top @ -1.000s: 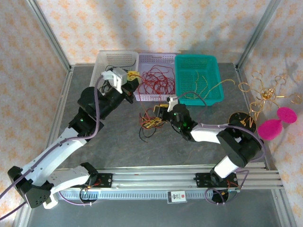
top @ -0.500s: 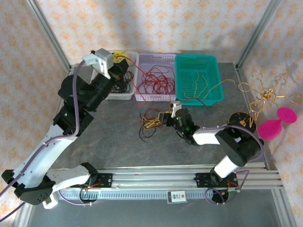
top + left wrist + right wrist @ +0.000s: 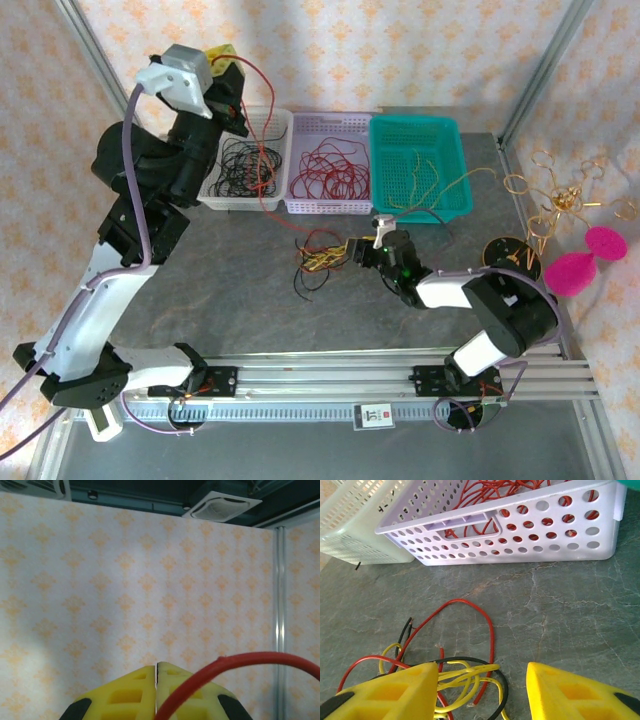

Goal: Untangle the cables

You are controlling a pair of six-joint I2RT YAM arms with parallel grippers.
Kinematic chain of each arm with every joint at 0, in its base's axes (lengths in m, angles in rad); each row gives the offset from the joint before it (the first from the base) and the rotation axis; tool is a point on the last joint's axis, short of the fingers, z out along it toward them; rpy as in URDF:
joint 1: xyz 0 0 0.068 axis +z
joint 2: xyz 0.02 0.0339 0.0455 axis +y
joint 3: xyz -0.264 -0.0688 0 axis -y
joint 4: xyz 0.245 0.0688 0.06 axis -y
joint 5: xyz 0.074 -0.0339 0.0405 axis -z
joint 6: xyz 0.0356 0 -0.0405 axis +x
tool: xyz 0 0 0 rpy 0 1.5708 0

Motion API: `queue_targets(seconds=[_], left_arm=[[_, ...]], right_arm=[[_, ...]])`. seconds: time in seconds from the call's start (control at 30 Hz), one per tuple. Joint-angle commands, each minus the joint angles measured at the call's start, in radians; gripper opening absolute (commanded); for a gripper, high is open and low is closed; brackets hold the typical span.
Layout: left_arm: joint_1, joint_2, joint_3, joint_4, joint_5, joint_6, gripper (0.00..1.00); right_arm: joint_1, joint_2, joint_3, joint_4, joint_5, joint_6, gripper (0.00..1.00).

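Top external: the left end effector (image 3: 228,72) is holding a red cable (image 3: 270,108) high above the white basket (image 3: 238,203). The step in hand is likely drawing one red strand clear of the tangle (image 3: 320,255). That tangle is lying on the worktop (image 3: 220,270) in front of the baskets, with the right end effector (image 3: 365,250) sitting just beside it. Whether the strand's lower end is hanging free, I cannot tell.

The white basket is holding black cables (image 3: 245,165), the lilac basket (image 3: 325,207) red cables (image 3: 325,170), and the teal basket (image 3: 415,121) yellow cables (image 3: 425,175). The next move probably calls for carrying the strand over the lilac basket and letting go, with its tail clear of the knot.

Left wrist: the fingers are pressing together, and the red cable is curving out from between them.

Right wrist: the fingers are standing wide apart, gripping nothing, low over the red, yellow and black tangle. The lilac and white baskets are standing behind it.
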Motion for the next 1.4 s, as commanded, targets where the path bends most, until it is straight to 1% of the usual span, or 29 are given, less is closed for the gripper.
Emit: queue_targets(seconds=[0.0, 0.13, 0.37, 0.53, 0.63, 0.73, 0.87, 0.97, 1.1, 1.2, 1.27, 1.37], left_arm=[[-0.001, 0.034, 0.040, 0.024, -0.025, 0.048, 0.00], [0.009, 0.091, 0.069, 0.044, -0.005, 0.045, 0.00], [0.040, 0.209, 0.117, 0.114, -0.008, 0.035, 0.00], [0.088, 0.299, 0.138, 0.193, 0.007, -0.007, 0.00], [0.102, 0.365, 0.184, 0.209, 0.004, -0.018, 0.00], [0.103, 0.428, 0.257, 0.175, 0.023, -0.023, 0.00], [0.103, 0.477, 0.318, 0.099, 0.057, -0.050, 0.00], [0.103, 0.478, 0.317, 0.047, 0.107, -0.065, 0.00], [0.102, 0.457, 0.319, -0.038, 0.190, -0.074, 0.00], [0.103, 0.445, 0.331, -0.106, 0.277, -0.068, 0.00], [0.102, 0.444, 0.355, -0.168, 0.340, -0.057, 0.00], [0.103, 0.435, 0.361, -0.199, 0.345, -0.048, 0.00]], right_arm=[[-0.004, -0.060, -0.020, -0.003, -0.014, -0.001, 0.51], [-0.006, -0.133, -0.005, -0.086, -0.013, -0.020, 0.52], [-0.005, -0.305, 0.042, -0.347, 0.106, -0.022, 0.52], [-0.006, -0.449, 0.052, -0.495, 0.151, -0.016, 0.52], [-0.007, -0.528, 0.057, -0.561, 0.167, -0.013, 0.53], [-0.009, -0.596, 0.079, -0.595, 0.127, -0.028, 0.56], [-0.008, -0.656, 0.165, -0.560, 0.003, -0.092, 0.69], [-0.009, -0.625, 0.268, -0.528, -0.082, -0.180, 0.73], [-0.019, -0.504, 0.409, -0.517, -0.148, -0.280, 0.72], [-0.050, -0.397, 0.501, -0.504, -0.215, -0.278, 0.71], [-0.077, -0.348, 0.558, -0.480, -0.288, -0.249, 0.71], [-0.087, -0.294, 0.618, -0.467, -0.306, -0.229, 0.71]])
